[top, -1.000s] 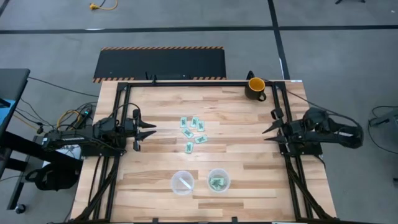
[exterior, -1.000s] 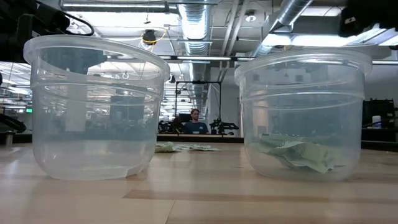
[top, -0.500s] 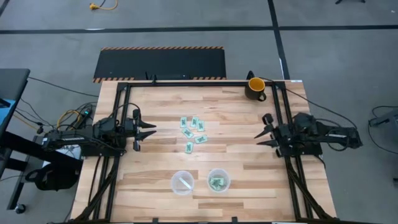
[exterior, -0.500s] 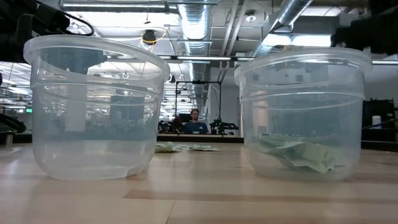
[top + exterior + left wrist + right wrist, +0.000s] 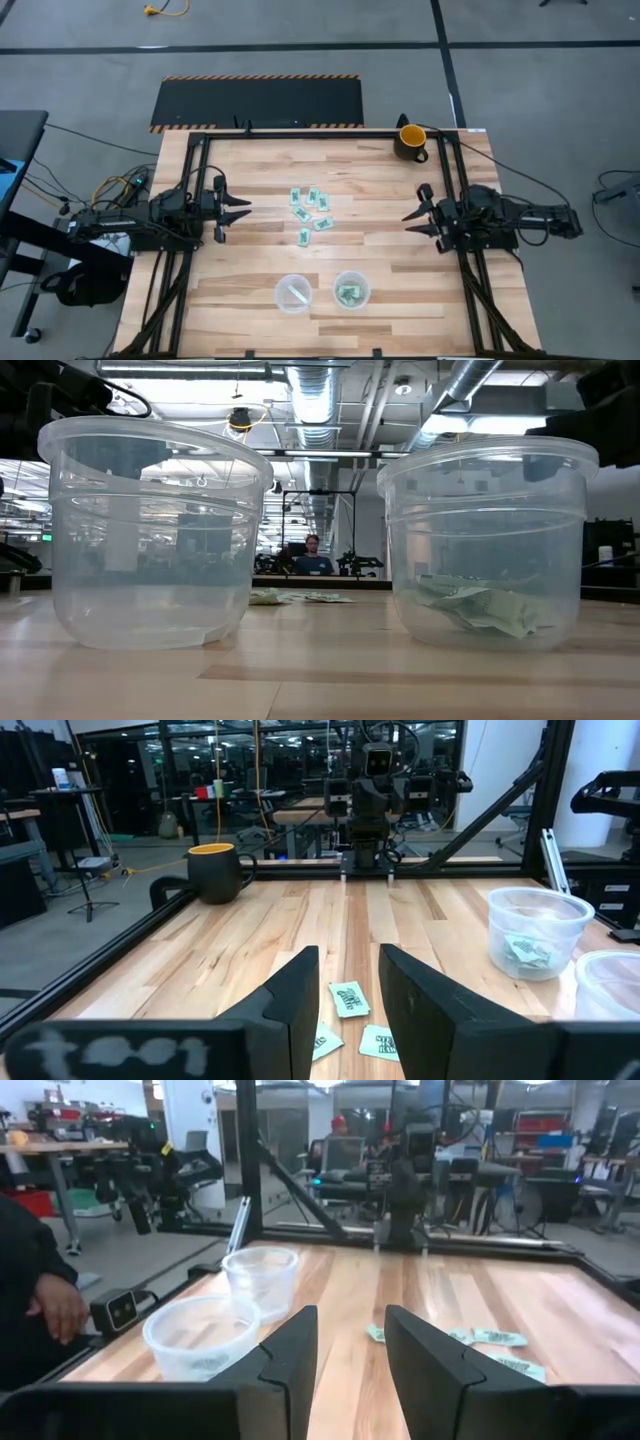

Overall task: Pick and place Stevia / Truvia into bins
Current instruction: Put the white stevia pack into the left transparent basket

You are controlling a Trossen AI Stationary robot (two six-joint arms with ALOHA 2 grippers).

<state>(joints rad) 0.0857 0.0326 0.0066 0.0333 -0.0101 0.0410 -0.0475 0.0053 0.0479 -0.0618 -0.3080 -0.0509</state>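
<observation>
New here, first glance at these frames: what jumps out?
A loose cluster of green sweetener packets lies mid-table. Two clear cups sit at the near edge: the right cup already holds packets, while the left cup shows only something pale in it. The open left gripper and right gripper flank the pile, and a yellow-and-black mug stands at the far right corner.

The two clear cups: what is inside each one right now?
The right cup holds crumpled green-and-white packets; their number cannot be told because they overlap. The left cup shows only a whitish bottom with a pale streak, and no green packet is visible in it.
</observation>
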